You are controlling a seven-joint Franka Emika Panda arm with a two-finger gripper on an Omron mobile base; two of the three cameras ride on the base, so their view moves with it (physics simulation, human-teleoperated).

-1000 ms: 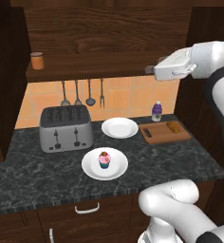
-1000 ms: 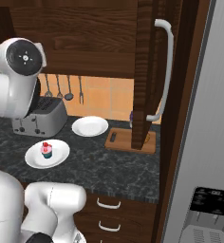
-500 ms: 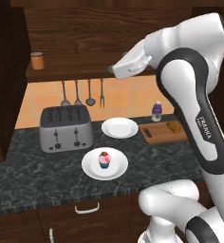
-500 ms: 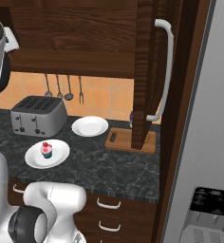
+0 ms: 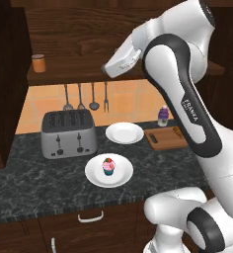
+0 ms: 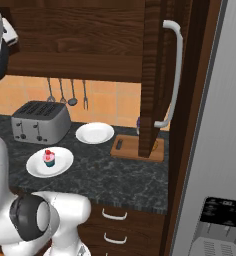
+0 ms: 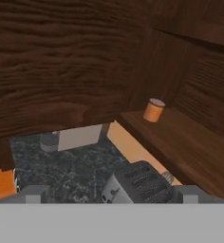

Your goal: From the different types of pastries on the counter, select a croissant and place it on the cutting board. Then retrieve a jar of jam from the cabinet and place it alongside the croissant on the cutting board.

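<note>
The orange-brown jar of jam [image 5: 38, 63] stands alone at the left end of the cabinet shelf [image 5: 79, 74]. My gripper [image 5: 106, 69] hangs in front of the cabinet, level with the shelf and well right of the jar. In the hand view the jar [image 7: 154, 110] is ahead, and my gripper [image 7: 111, 193] is open with nothing between its fingers. The cutting board [image 5: 165, 139] lies on the counter [image 5: 34, 183] at the right. A small golden-brown piece, apparently the croissant [image 5: 177, 131], lies on it, partly hidden by my arm. The pink cupcake [image 5: 108, 167] sits on a white plate [image 5: 94, 175].
A grey toaster [image 5: 69, 132] stands on the counter under the shelf, with an empty white plate [image 5: 124, 133] to its right. A purple-labelled bottle [image 5: 163, 115] is behind the board. Utensils [image 5: 81, 96] hang on the wall. The open cabinet door [image 6: 152, 75] half covers the board.
My arm has swung left, from the right side above the board to the front of the cabinet. The hand now faces the jar's shelf. Nothing on the counter moved.
</note>
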